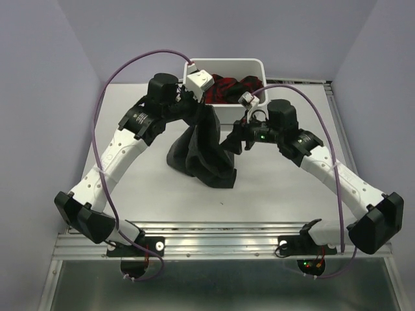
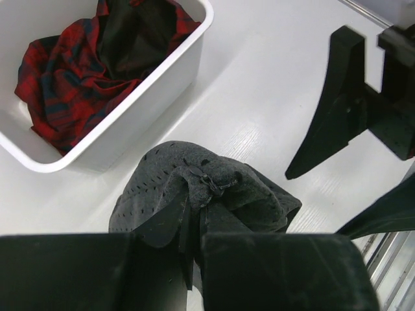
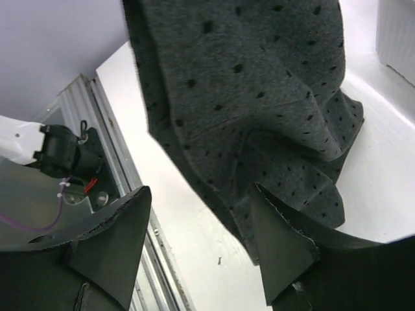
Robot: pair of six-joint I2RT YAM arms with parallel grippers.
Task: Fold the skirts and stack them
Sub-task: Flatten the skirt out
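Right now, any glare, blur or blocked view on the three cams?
Top external: even light, glare spots on the metal rail. Left wrist: left hand blacks out the bottom; plaid skirt sharp. Right wrist: charcoal skirt sharp, dots crisp; right hand dark, little detail.

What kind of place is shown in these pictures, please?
Probably a robot test cell in a laboratory: plain lavender walls enclose a white table, two robot arms are bolted to a metal rail, and a plaid skirt lies in a white plastic tub.

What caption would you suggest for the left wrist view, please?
Left gripper shut on the grey skirt, plaid skirt lying in the white tub.
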